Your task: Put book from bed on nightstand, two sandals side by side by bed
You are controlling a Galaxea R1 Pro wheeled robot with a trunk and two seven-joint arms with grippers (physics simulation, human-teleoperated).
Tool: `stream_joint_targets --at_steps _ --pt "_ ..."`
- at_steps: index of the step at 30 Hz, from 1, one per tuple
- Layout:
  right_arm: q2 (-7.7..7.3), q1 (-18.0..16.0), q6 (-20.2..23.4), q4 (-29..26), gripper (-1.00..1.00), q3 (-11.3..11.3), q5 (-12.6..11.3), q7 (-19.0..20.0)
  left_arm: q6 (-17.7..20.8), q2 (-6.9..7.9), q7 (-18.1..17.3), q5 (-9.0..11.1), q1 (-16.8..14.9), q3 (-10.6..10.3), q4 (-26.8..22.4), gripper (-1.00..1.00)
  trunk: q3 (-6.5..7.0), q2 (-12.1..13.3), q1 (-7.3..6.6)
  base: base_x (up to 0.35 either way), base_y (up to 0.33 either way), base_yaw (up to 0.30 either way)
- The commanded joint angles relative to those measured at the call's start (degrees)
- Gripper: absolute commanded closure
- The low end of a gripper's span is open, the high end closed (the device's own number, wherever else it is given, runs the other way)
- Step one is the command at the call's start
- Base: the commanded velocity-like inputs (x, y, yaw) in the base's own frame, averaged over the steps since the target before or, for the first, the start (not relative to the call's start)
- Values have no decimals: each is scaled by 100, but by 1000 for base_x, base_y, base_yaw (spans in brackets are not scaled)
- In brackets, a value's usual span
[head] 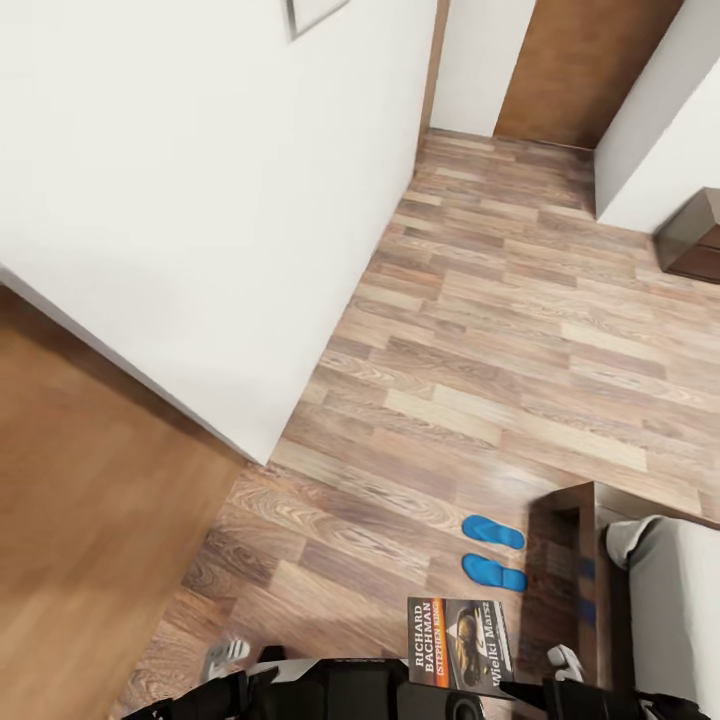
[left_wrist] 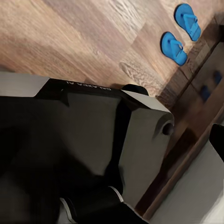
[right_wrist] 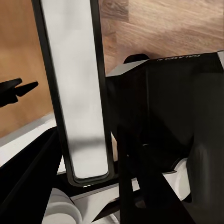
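Finding: the book (head: pixel 460 640) is off the bed (head: pixel 680 610) and hangs at 6 o'clock in the head view, cover up, well above the floor (head: pixel 480 330). In the right wrist view its pale page edge (right_wrist: pixel 84 93) stands directly ahead. I judge the right gripper (head: pixel 565 662) has its fingers closed on the book's lower end, though the contact itself is hidden. I cannot tell how the left gripper (head: pixel 225 655) holds its fingers.

The two sandals (head: pixel 493 531) lie side by side at 5 o'clock, just beside the bed's dark frame.

Handling: the paperback is light, thin and likely to flex. A pinch near the spine should hold flattest. The glossy cover may slip.

A dark wooden cabinet (head: pixel 690 235) sits at 2 o'clock. I cannot confirm it as a nightstand.
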Motion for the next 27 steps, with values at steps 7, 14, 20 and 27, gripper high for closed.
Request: stream_joint_targets --at_steps 7,14,20,27 --pt "-36 0 56 -6 100 37 -63 14 -632 -558 1865 -363 -5 -12 128 -100 -6 -7 2 0 0 293" --pt "-52 1 56 -6 100 30 -66 14 -1023 -675 2139 -484 -5 -2 167 -100 -6 -7 2 0 0 293" --pt "-53 -4 56 -6 100 24 -66 14 -1045 -674 2155 -490 -5 -3 168 -100 -6 -7 2 0 0 194" --pt "-55 -2 56 2 100 14 -76 14 -1046 -674 2163 -491 -5 -3 175 -100 -6 -7 2 0 0 21"
